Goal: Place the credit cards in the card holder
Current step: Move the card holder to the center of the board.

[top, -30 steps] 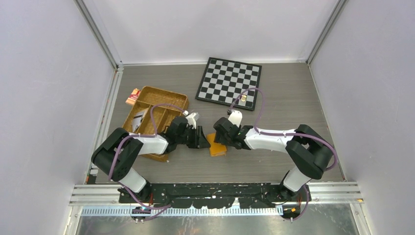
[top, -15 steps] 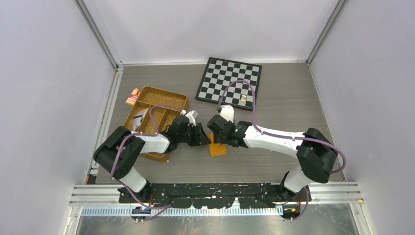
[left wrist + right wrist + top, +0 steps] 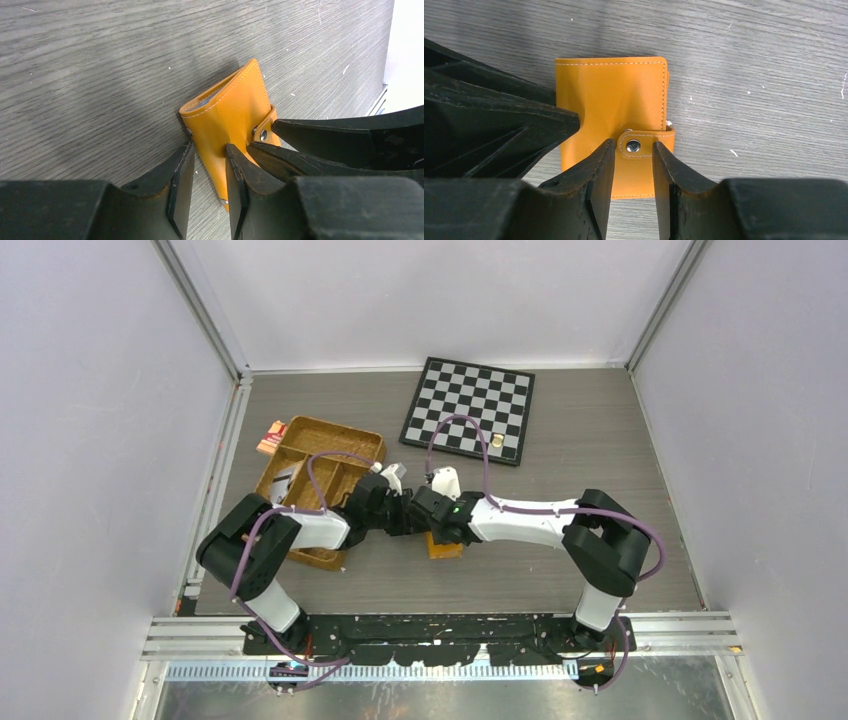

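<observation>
Grey wood-grain table (image 3: 600, 470). My left gripper (image 3: 209, 150): jaws part-way apart astride one corner of the holder (image 3: 225, 115); clamped or not, I cannot tell. My right gripper (image 3: 634, 150): jaws apart, flanking the snap tab (image 3: 644, 146). Holder: orange, folded, tab over but not snapped, on the table between both arms; likely light, soft-skinned, stiff along stitched edges, apt to slide. Best hold, I judge: pin the body, pinch the tab.
</observation>
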Motion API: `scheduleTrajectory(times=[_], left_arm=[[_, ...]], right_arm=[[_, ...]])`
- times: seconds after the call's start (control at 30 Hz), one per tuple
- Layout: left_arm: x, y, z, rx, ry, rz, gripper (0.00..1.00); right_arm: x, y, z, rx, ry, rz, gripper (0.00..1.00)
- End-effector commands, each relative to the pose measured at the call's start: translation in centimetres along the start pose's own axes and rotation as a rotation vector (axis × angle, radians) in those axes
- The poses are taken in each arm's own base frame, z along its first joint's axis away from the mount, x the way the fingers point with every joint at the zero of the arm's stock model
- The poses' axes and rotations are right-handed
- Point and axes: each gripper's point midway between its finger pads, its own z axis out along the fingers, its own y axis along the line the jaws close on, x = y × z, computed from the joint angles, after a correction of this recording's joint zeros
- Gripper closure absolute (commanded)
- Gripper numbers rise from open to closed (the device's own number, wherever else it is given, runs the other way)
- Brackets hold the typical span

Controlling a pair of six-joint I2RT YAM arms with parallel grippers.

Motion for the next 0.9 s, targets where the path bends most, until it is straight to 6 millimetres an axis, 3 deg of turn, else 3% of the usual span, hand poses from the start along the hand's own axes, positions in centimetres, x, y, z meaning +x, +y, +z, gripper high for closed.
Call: scheduleTrajectory(times=[0.0,0.4,0.6,0.87], left_arm=[[1.4,2.8,0.4,-0.099,0.038,0.014,0.69],[1.8,3.6,0.8,-0.122,0.055,0.028,0.71],[1.7,3.9,0.7,-0.141,0.056,0.043,0.71],[1.7,4.3,0.3,-0.163,0.053,0.056,0.71]], right_arm=[[-1.4,0.6,-0.1,0.008,-0.036,-0.004,0.63],[-1.0,-0.2,0.3,0.066,-0.034,0.01,0.82],[-1.6,-0.9,-0.5,0.085,-0.061,0.037,0.99],[-2.3,-3.2,-1.4,0.181,-0.109,0.041,1.0]])
